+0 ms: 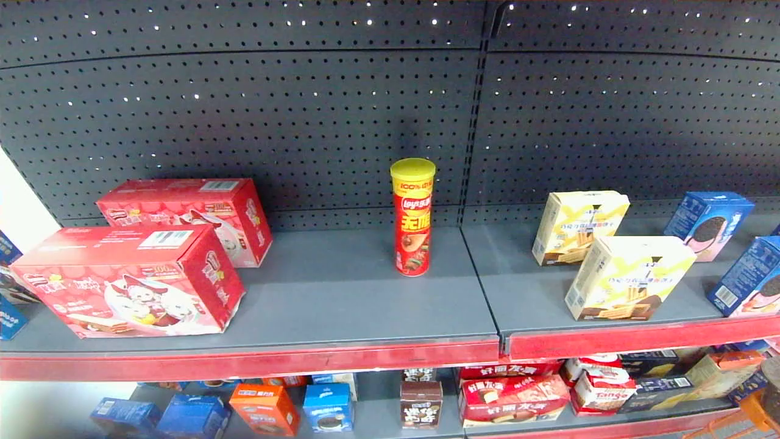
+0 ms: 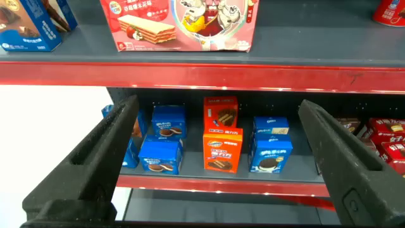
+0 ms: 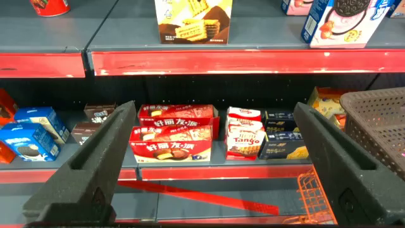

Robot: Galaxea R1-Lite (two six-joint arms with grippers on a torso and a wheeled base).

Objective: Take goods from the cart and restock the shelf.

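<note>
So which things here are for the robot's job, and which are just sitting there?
For the job: shelf, cart's brown basket, left gripper and right gripper, both open and empty.
Already stocked, just sitting: red boxes, chip can, yellow boxes, blue boxes.

A dark perforated back panel rises behind the shelf. On its upper board, at the left, a large red box lies at the front, with a second red box just behind it. Near the middle a red can with a yellow lid stands upright, well apart from both. Farther right stand the rear yellow box and the front yellow box, then 2 blue boxes near the right edge. On the lower board sit an orange box, a small blue box, a brown carton and a long red pack.
</note>
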